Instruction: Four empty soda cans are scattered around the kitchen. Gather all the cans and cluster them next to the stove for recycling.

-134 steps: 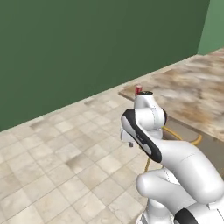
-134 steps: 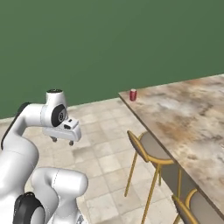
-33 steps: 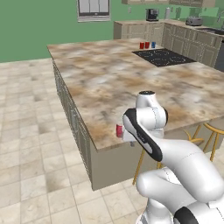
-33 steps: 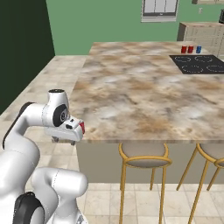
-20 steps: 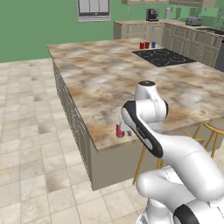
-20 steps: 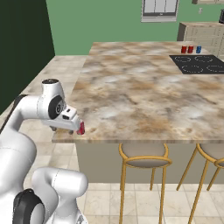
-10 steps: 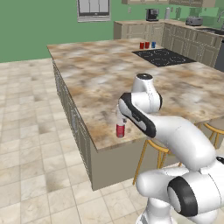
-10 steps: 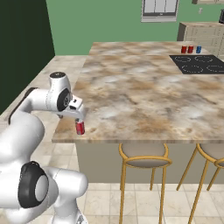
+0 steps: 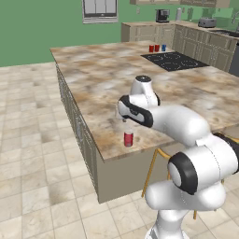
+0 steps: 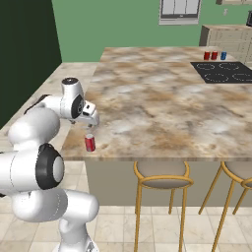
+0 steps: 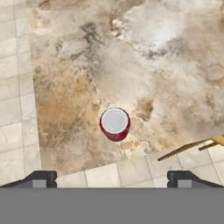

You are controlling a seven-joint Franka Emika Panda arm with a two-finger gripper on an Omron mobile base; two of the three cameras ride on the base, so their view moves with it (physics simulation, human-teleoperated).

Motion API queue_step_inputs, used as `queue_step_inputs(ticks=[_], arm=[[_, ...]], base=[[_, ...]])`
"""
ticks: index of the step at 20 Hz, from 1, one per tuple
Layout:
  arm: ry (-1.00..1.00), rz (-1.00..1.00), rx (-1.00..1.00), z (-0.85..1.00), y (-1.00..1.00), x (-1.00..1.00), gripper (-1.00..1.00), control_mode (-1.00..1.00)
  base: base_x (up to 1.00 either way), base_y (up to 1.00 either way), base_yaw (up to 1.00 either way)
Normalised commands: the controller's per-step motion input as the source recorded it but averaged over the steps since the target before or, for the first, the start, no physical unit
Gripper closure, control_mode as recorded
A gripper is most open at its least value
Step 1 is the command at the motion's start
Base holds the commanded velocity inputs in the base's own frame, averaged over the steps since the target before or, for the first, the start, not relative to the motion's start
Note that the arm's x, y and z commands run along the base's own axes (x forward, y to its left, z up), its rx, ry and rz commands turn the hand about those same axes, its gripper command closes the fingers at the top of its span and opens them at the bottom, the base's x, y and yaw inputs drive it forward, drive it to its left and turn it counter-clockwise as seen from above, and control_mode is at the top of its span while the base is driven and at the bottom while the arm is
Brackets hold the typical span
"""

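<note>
The soda can (image 11: 114,124) is stood upright near the island counter (image 9: 100,79) corner, under the wide-open, empty gripper (image 10: 91,123). It's best centred between the fingers before descending.

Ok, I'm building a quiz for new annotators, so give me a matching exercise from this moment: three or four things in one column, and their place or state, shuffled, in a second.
Things
1. near can
2. gripper
3. stove
4. stool

Place or state
A. set flush into the far part of the island top
B. open, above the can, holding nothing
C. on the floor, tucked under the counter edge
D. upright near the island's corner

Pairs: 1-D, 2-B, 3-A, 4-C
</note>
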Motion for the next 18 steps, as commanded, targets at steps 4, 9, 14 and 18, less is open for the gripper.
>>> queue_step_inputs(ticks=[4, 9, 14, 18], arm=[[-0.22, 0.0, -0.01, -0.33, 0.0, 0.39, -1.0, -1.0], [-0.21, 0.0, 0.0, -0.32, -0.06, 0.21, -1.0, -1.0], [-0.02, -0.06, 0.0, -0.07, -0.07, -0.03, -1.0, -1.0], [0.19, -0.05, 0.02, 0.38, -0.07, 0.01, -1.0, -1.0]], base=[[0.0, 0.0, 0.0], [0.0, 0.0, 0.0], [0.0, 0.0, 0.0], [0.0, 0.0, 0.0]])
